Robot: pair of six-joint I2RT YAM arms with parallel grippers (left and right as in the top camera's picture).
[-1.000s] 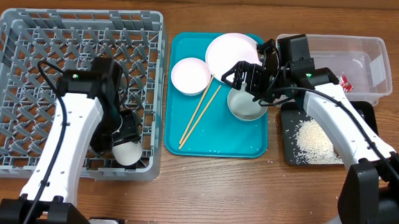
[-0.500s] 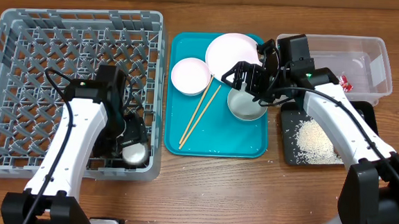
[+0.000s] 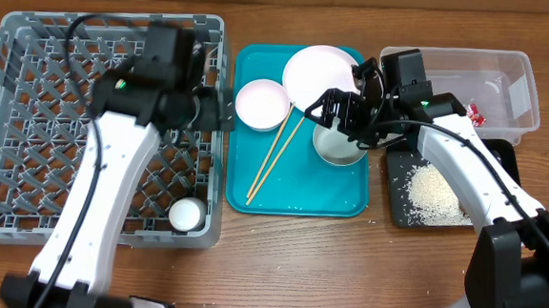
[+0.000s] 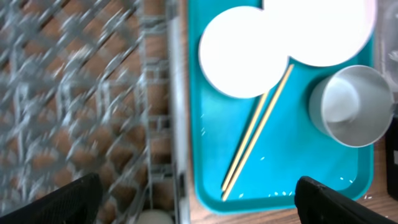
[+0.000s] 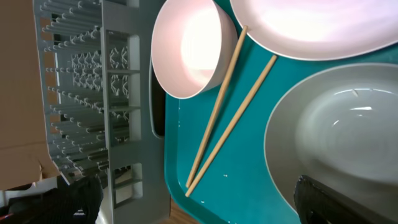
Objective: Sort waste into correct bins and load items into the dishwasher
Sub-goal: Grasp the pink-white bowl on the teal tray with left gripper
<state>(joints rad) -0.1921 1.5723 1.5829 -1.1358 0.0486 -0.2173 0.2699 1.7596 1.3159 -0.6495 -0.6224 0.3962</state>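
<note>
Risk: both arms crowd the teal tray (image 4: 292, 168). Left gripper (image 4: 199, 202), fingers apart and empty, hangs at the rack (image 3: 111, 18) right wall. Right gripper (image 5: 198, 199), fingers apart and empty, hangs over the grey bowl (image 4: 351, 106). A joint reach could clash wrists, and a pinch may flick the chopsticks (image 4: 256, 129) away. They are thin pale wood, lying flat mid-tray, far tips between the pink bowl (image 4: 239, 53) and the plate (image 4: 323, 31).
</note>
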